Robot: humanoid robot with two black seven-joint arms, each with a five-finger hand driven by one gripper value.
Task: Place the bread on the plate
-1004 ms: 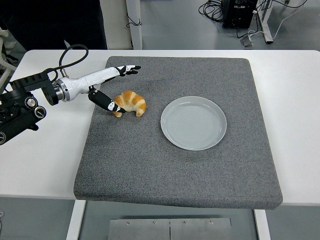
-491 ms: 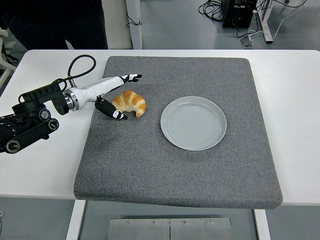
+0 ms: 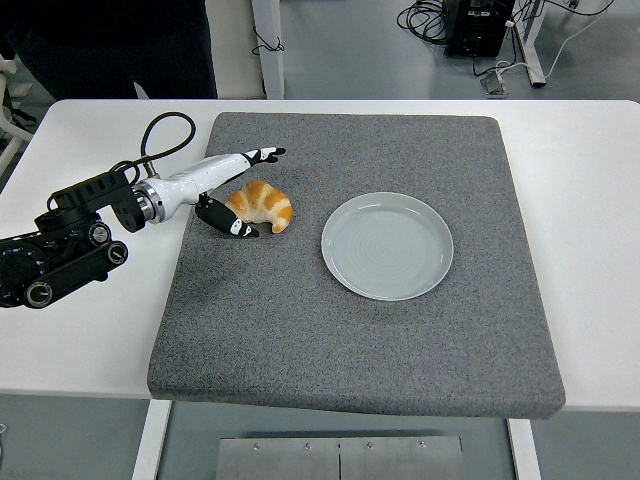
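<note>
A golden croissant (image 3: 263, 204) lies on the grey mat (image 3: 350, 330), left of an empty pale grey plate (image 3: 387, 245). My left hand (image 3: 243, 190) reaches in from the left and brackets the croissant's left end. Its white fingers (image 3: 262, 155) stretch out behind the bread and the black thumb (image 3: 232, 226) lies in front of it. The hand is spread and does not close on the bread. The right arm is out of view.
The mat covers most of the white table (image 3: 90, 330). A black cable (image 3: 160, 130) loops above my left forearm. A person in dark clothes (image 3: 110, 45) stands at the table's far left. Cables and a black box (image 3: 480, 25) lie on the floor behind.
My left arm has slid forward and lower, so the hand sits closer around the croissant's left end. The thumb has come down in front of the bread. The croissant and plate have not moved.
</note>
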